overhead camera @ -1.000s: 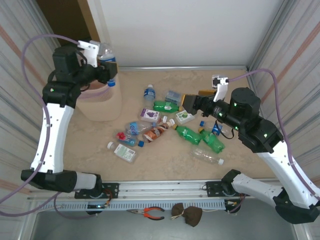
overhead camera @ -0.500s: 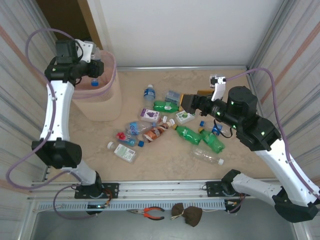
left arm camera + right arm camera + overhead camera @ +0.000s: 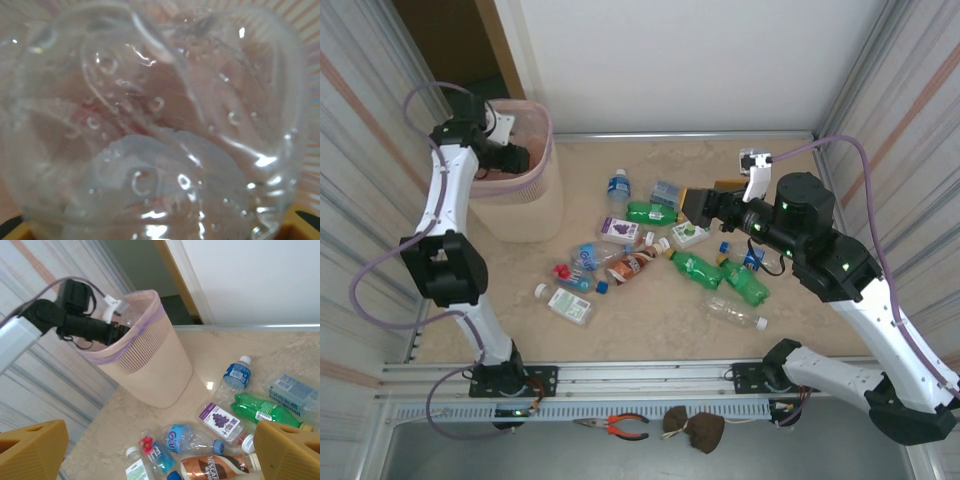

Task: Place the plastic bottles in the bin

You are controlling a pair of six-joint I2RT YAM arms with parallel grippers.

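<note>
The pale pink bin (image 3: pixel 528 215) stands at the far left, and the right wrist view shows its ribbed wall (image 3: pixel 150 365). My left gripper (image 3: pixel 508 158) reaches down inside its rim, shut on a clear crushed bottle (image 3: pixel 160 115) pressed close to the lens between the yellow fingertips (image 3: pixel 10 224). Several plastic bottles lie mid-table: a blue-labelled one (image 3: pixel 617 187), a green one (image 3: pixel 650 212), a grape-labelled one (image 3: pixel 618 230), a brown Nescafe one (image 3: pixel 632 264) and two more green ones (image 3: pixel 697 268). My right gripper (image 3: pixel 695 203) hovers open above them, holding nothing.
Corrugated walls close in both sides of the table. Caps are still on the bottles. A clear bottle (image 3: pixel 733 312) and a white-labelled one (image 3: pixel 568 304) lie nearest the front rail. Pliers (image 3: pixel 618 427) rest below that rail.
My left arm has dipped into the bin with the clear bottle. The right arm has stayed in place.
</note>
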